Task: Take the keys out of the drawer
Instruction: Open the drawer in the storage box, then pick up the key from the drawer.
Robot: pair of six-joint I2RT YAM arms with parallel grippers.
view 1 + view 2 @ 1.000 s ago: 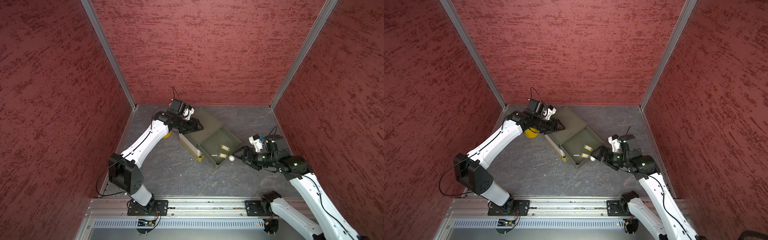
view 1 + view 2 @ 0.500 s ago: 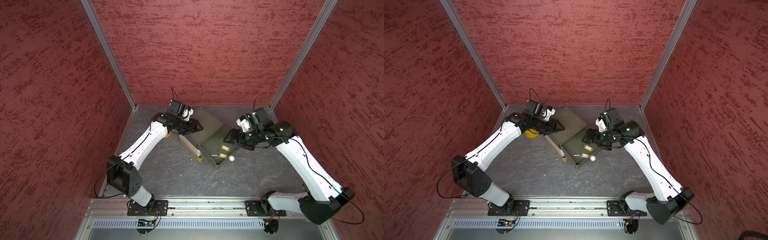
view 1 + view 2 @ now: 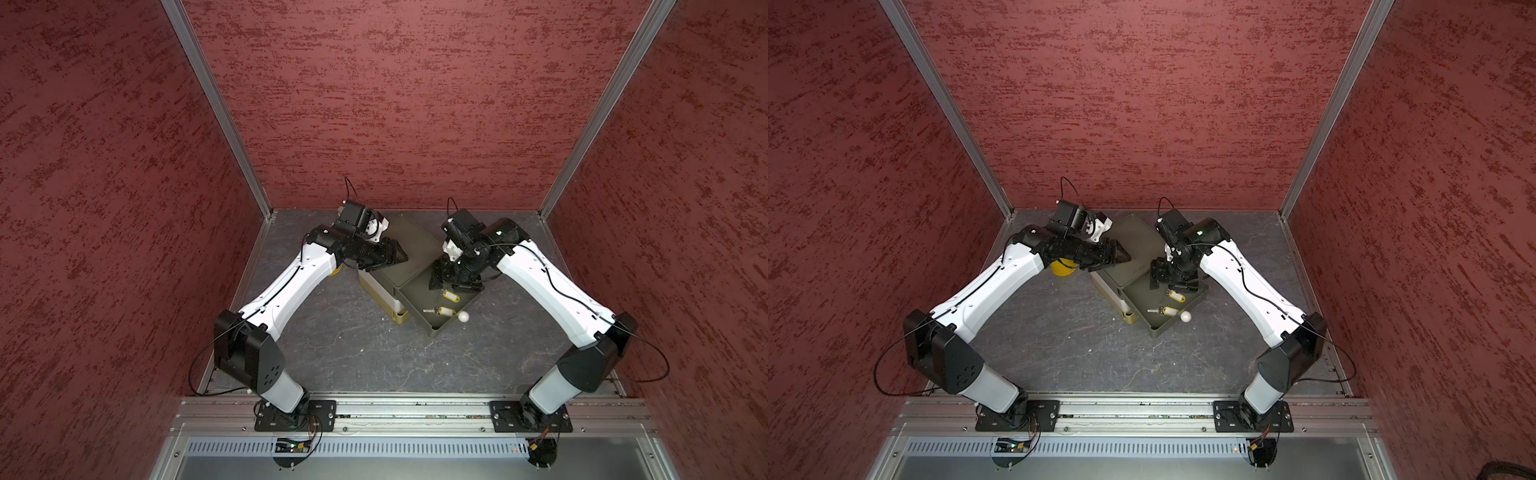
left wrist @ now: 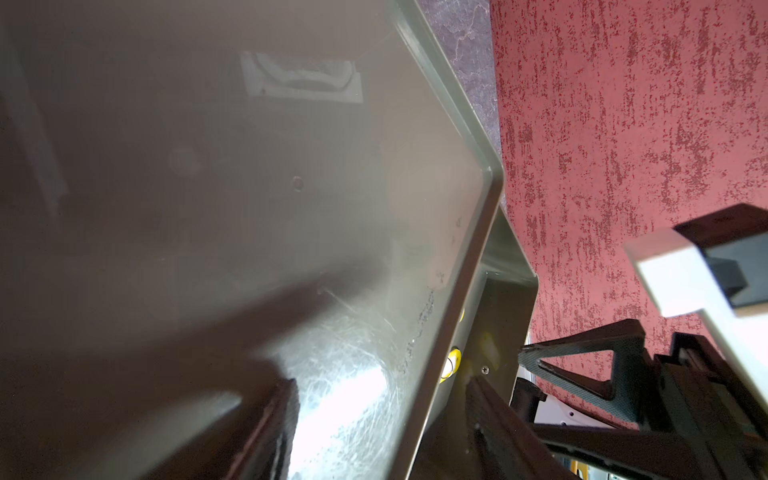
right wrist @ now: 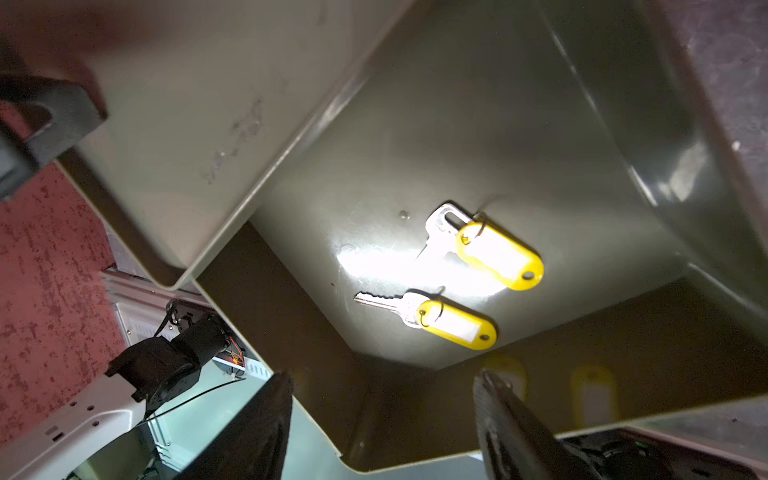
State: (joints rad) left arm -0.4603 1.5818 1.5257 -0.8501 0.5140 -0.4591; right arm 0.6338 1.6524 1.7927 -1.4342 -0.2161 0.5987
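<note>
The white-and-black jointed left arm rises from its black base plate, folds at a black elbow close to the base, and stretches forward and inward. Its black two-fingered left gripper slants downward and points inward. In the left wrist view its dark fingers stand apart. The white-and-black jointed right arm leans inward in much the same way. Its wrist bends steeply down, so the black two-fingered right gripper points downward. The right wrist view shows those fingers spread with a clear gap.
</note>
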